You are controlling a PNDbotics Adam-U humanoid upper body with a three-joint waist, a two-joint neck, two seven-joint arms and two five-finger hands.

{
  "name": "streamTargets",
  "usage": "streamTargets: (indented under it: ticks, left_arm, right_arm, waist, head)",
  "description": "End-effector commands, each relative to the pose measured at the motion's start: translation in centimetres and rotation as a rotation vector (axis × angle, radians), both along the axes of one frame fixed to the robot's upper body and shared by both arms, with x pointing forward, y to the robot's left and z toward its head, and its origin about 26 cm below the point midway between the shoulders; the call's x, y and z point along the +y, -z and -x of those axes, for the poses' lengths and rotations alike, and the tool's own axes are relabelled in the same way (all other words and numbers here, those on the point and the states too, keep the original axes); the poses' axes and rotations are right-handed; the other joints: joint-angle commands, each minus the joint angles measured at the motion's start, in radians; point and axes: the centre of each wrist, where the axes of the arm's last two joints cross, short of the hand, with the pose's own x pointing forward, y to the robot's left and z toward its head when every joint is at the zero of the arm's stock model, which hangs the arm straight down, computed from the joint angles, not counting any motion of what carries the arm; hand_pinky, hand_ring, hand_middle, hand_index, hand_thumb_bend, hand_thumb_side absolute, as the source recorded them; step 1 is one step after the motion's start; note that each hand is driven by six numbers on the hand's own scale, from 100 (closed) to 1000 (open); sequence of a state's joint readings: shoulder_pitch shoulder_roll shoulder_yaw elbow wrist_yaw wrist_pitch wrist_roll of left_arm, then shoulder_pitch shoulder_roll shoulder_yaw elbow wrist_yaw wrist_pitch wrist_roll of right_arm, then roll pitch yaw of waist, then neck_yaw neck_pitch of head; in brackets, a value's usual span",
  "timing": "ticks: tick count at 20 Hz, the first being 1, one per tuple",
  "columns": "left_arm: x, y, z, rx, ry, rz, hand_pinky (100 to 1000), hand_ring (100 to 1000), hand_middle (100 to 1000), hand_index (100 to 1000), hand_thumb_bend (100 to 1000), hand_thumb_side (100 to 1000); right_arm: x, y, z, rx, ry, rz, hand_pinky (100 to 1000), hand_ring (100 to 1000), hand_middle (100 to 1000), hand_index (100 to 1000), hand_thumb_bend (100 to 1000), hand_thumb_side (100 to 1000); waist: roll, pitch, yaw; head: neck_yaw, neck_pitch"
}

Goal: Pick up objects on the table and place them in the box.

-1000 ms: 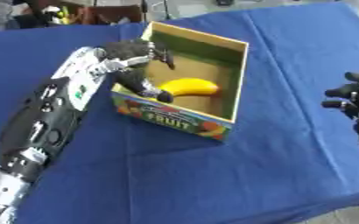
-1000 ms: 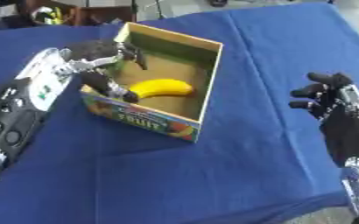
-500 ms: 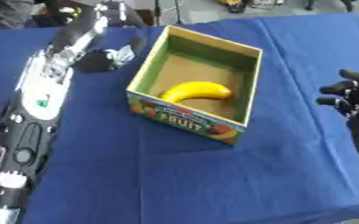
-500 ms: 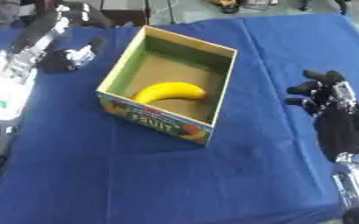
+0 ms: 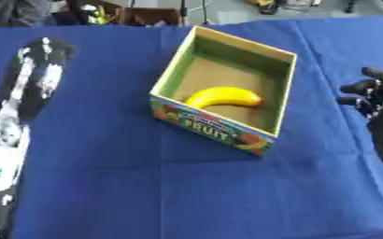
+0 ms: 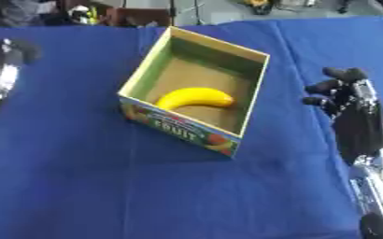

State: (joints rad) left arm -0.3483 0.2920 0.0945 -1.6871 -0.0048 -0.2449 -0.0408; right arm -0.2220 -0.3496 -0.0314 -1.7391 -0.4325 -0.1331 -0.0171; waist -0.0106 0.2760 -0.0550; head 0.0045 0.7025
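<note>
Yellow curved banana (image 5: 224,97) lies inside the open cardboard fruit box (image 5: 278,105) on the blue tablecloth (image 5: 145,177). Right hand (image 6: 342,91) hovers right of the box, fingers curled, empty. Left hand is empty.

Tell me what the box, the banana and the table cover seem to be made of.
Box: likely cardboard, with a plain brown floor inside and a printed front.
Banana: smooth, even yellow skin; real or plastic, I cannot tell.
Cover: probably matte blue cloth; it shows soft creases.

Banana (image 6: 195,98) in box (image 6: 258,95) — seemingly flat.
</note>
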Motion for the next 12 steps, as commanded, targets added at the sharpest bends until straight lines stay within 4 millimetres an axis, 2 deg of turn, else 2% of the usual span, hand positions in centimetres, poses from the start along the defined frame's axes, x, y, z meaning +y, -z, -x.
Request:
streamTargets:
  ticks: [1,6,12]
  left_arm:
    - [0.9,-2.7,1.7,0.013,0.122,0.160,677,670,655,723,399,1000]
    - [1.5,-1.5,2.3,0.085,0.159,0.198,654,621,611,717,391,1000]
    - [1.9,-0.6,2.5,0.125,0.158,0.198,648,620,609,711,389,1000]
  right_arm:
    - [-0.4,-1.4,0.0,-0.040,0.005,0.016,634,676,541,764,100,778]
    - [-0.1,-1.8,-0.2,-0.052,-0.008,0.013,635,676,541,764,100,778]
    - [0.0,-1.9,-0.2,-0.056,-0.011,0.011,635,677,542,764,100,776]
  waist:
    - [0.002,-0.012,-0.001]
    - [0.001,-0.002,-0.016]
    - [0.001,0.001,-0.023]
  head:
    - [0.005,0.007]
    - [0.010,0.004]
    - [0.009,0.003]
